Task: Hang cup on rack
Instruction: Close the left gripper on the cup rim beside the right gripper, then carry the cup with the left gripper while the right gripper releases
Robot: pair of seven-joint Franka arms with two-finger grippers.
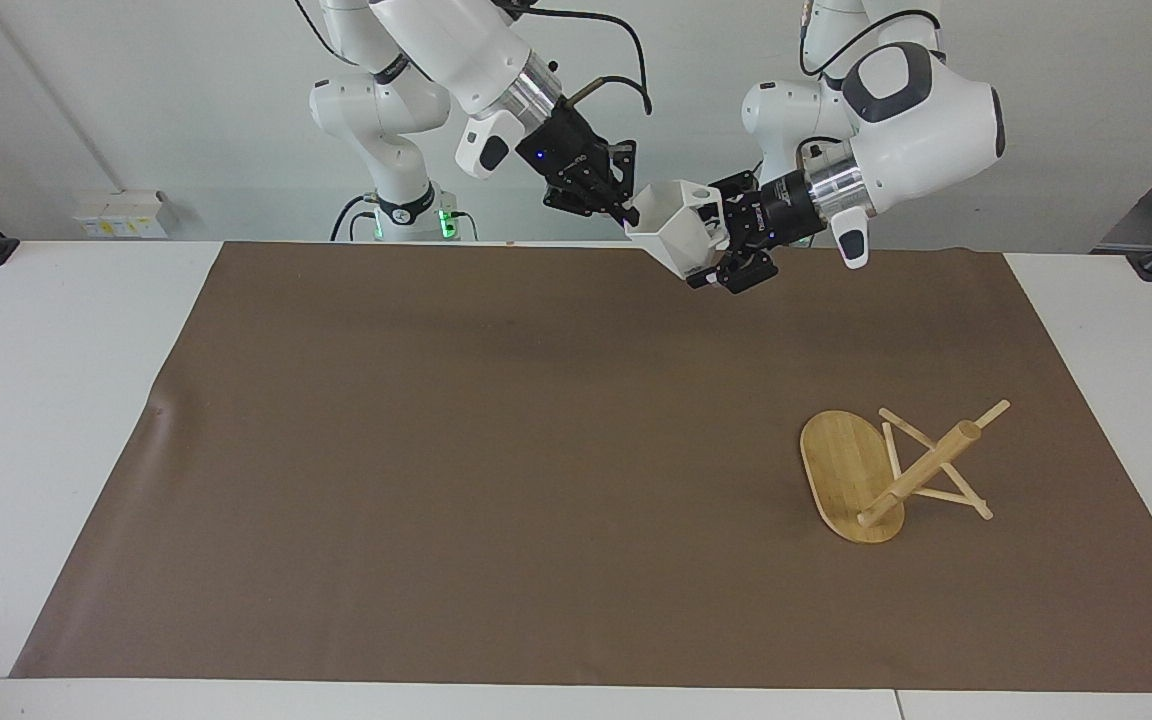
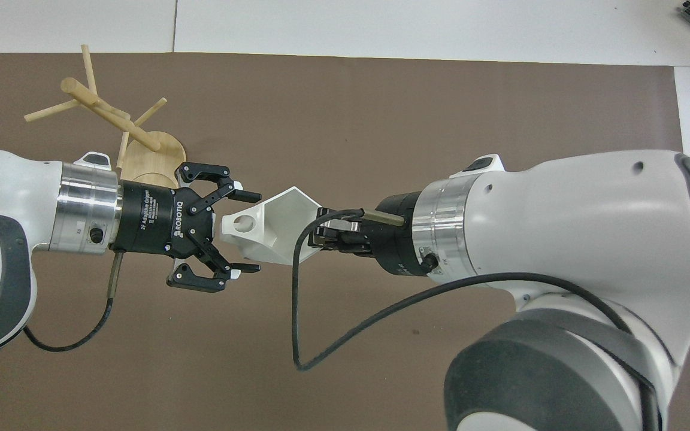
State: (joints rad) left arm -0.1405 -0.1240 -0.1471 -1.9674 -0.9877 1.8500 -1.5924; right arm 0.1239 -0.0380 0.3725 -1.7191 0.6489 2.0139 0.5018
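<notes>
Facing: right gripper point(image 1: 628, 212) jaws pinching cup point(image 1: 674, 228) rim, aloft over desk point(image 1: 66, 400) edge nearest robots | left gripper point(image 1: 711, 245) jaws spread around cup's handle end, contact unclear | Overhead: rack point(image 2: 111, 129) base partly hidden by left gripper point(image 2: 248, 230); right gripper point(image 2: 320, 230) fingertips obscured.

You've got a matt white cup point(image 1: 677, 232), smooth-faceted, ceramic or plastic, can't tell which. The rack point(image 1: 886, 472) is pale bamboo with visible grain and a satin finish. Brown mat point(image 1: 496, 450): matt, cloth-like. Both arms show glossy white shells, brushed metal wrist rings, matt black grippers.
</notes>
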